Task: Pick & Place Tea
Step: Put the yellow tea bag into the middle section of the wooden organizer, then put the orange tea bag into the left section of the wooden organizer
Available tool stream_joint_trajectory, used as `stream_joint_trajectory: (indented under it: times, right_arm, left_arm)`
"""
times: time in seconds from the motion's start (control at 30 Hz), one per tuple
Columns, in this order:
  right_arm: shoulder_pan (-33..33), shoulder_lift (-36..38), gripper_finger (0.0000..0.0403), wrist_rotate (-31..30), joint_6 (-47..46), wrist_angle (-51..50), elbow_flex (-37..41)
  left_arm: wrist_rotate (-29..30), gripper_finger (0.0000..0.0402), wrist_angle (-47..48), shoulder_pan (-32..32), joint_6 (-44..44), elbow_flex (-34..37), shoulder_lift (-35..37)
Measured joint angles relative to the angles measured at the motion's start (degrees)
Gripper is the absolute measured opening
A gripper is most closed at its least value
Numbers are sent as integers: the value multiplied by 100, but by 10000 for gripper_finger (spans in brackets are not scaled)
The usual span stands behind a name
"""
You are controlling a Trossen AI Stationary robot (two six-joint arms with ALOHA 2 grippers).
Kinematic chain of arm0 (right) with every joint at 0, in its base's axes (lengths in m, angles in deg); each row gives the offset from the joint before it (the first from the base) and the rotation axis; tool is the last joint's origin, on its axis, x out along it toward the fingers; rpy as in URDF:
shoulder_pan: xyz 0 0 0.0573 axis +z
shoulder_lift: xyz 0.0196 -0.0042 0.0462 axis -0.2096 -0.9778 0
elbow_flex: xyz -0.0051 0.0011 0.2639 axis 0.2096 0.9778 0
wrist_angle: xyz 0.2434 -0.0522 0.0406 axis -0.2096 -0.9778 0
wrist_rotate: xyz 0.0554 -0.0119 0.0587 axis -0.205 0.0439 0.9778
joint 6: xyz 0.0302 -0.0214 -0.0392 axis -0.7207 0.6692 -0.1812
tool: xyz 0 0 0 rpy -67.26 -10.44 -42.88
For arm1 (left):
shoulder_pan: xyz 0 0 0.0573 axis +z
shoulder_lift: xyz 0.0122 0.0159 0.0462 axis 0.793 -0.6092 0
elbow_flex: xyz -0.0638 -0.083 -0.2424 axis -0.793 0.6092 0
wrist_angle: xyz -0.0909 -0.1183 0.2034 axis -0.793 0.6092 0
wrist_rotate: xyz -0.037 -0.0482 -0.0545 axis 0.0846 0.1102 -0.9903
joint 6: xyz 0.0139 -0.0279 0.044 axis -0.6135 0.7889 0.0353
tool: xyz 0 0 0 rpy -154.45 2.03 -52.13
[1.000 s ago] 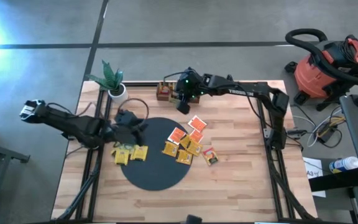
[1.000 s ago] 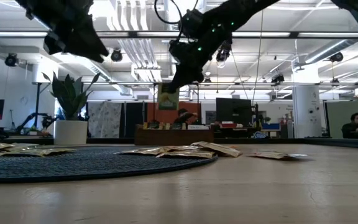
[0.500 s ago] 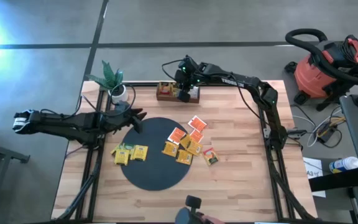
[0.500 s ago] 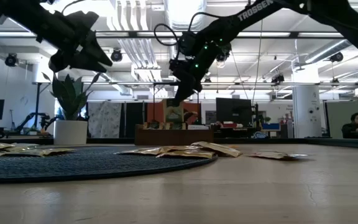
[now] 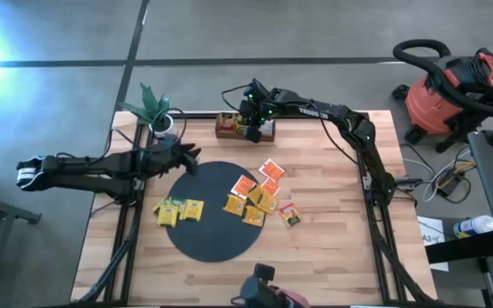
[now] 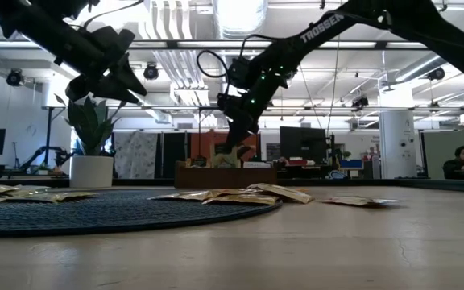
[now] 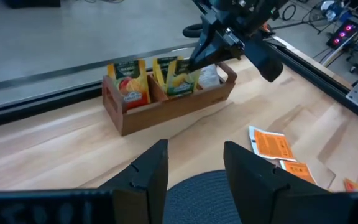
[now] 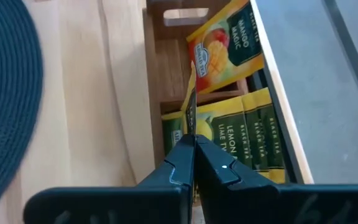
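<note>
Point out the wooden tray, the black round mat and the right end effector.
wooden tray (image 7: pixel 166 107), left wrist view, front wall.
black round mat (image 5: pixel 216 235), high view, bare near part.
right end effector (image 8: pixel 194 144), right wrist view, between fingertips.

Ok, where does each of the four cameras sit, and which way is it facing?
High view: above, straight down on the table; shows both arms, the black mat and the wooden tray.
Low view: at tabletop height, level toward the room; arms come in from above.
Left wrist view: on the left arm over the mat, facing the tray; the open left gripper shows.
Right wrist view: on the right arm, down into the tray; the right gripper pinches a tea packet.
Both wrist views share the tray and its packets.
</note>
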Motion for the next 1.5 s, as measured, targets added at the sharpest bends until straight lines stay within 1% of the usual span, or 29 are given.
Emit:
stream_joint_trajectory:
  times: [0.3,0.4,0.5,0.7,0.83,0.93,1.1,1.17,1.23,1.37,1.43,1.5]
  right_arm:
    - [-26,-172,9,-26,13,26,2]
    - [-18,-173,17,-269,11,38,2]
    - [-21,-171,38,-483,14,32,2]
    - [-19,-151,97,-483,7,-108,2]
    - [17,39,129,-481,-4,-107,4]
    - [30,278,143,-479,-30,-89,4]
    - [39,795,148,-449,-371,-44,-4]
    - [68,993,145,-387,-599,-44,-13]
    - [107,1108,142,-131,-829,-65,-20]
    - [255,1132,136,440,-1331,-383,-12]
    - [377,1132,133,547,-1515,-569,19]
    - [551,1134,130,555,-1654,-667,126]
  left_arm:
    - [-108,149,6,22,22,-2,0]
    - [-110,149,10,19,67,-2,0]
    - [-109,149,10,19,73,-2,0]
    - [-108,149,17,19,149,-15,0]
    - [-191,149,24,19,228,-16,1]
    - [-288,149,138,19,240,-61,2]
    - [-345,149,772,19,253,-127,4]
    - [-427,149,1123,19,401,-129,4]
    - [-754,149,1513,19,579,-115,4]
    - [-1853,149,2552,17,839,-95,-40]
    - [-2267,149,2958,16,939,-94,-53]
    - [-2478,149,3243,15,943,-92,-59]
